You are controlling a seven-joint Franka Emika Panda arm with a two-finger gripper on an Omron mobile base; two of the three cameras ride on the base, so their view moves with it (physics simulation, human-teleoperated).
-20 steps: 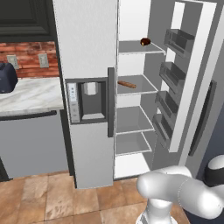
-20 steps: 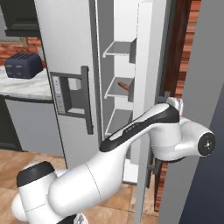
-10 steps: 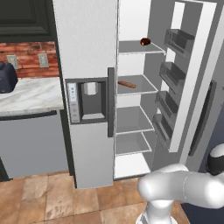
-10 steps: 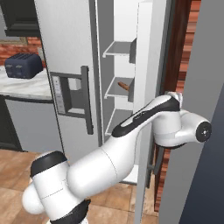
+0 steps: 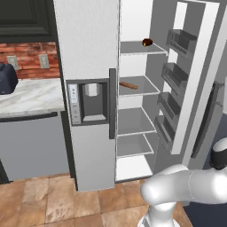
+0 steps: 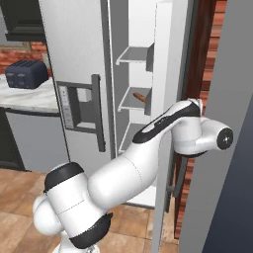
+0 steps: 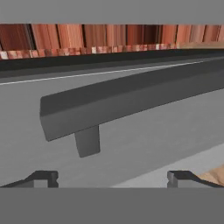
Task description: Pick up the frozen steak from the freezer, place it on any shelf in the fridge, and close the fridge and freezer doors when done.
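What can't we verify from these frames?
- Pincer contact with the door handle: hand view shows the tips spread, the bar ahead of them, touch unclear. In the right base view the arm's wrist hides it.
- Item on the top shelf: too small in the left base view to identify.
- Brown item on the second shelf: partly behind the open door's edge in the right base view.
- Freezer interior: behind its closed door.

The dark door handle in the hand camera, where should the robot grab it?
Probably on the long bar of the door handle, past its short post, where space behind lets fingers close around it. Come straight at its face, with the open gripper straddling the bar across its thin side.
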